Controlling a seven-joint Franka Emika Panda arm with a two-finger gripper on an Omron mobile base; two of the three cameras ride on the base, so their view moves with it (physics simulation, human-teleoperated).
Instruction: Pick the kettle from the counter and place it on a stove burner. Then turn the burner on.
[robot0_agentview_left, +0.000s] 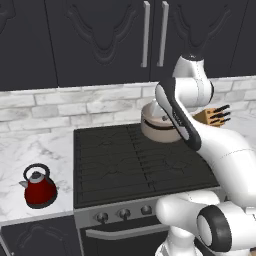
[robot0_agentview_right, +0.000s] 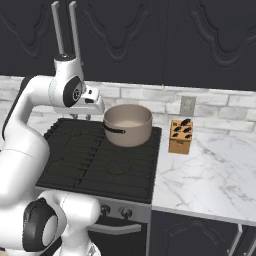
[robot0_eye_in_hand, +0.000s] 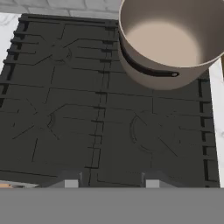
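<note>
Clearly the pick-up is not yet begun: the small squat red kettle with its grey lid and black arched handle (robot0_agentview_left: 40, 188) is sitting upright on the white grey-veined marble counter (robot0_agentview_left: 30, 150), to the left of the black gas stove (robot0_agentview_left: 135, 165) and near the counter's front edge, well apart from the white arm. The two-finger gripper (robot0_agentview_right: 80, 116) is hanging over the back of the stove, just beside the beige pot with a black handle (robot0_agentview_right: 128, 124), and the hand view is looking straight down on the grates; its dark finger tips (robot0_eye_in_hand: 70, 183) are standing apart with nothing between them, so the jaws are partly open and holding nothing. From the fingers the kettle is lying well off to the left and toward the front, across the whole width of the cooktop, and lower. The handle is arching over the lid with the spout pointing left, so the handle's line is probably running left to right, which would suit a grasp from above across the arch, though its exact turn is hard to tell. Nothing is standing between hand and kettle; the bare front-left stove burner with black cast-iron grate bars (robot0_agentview_left: 100, 165) is lying nearest it. The pot is occupying a rear burner on the right, and a wooden knife block (robot0_agentview_right: 180, 136) is standing on the counter beyond it.
</note>
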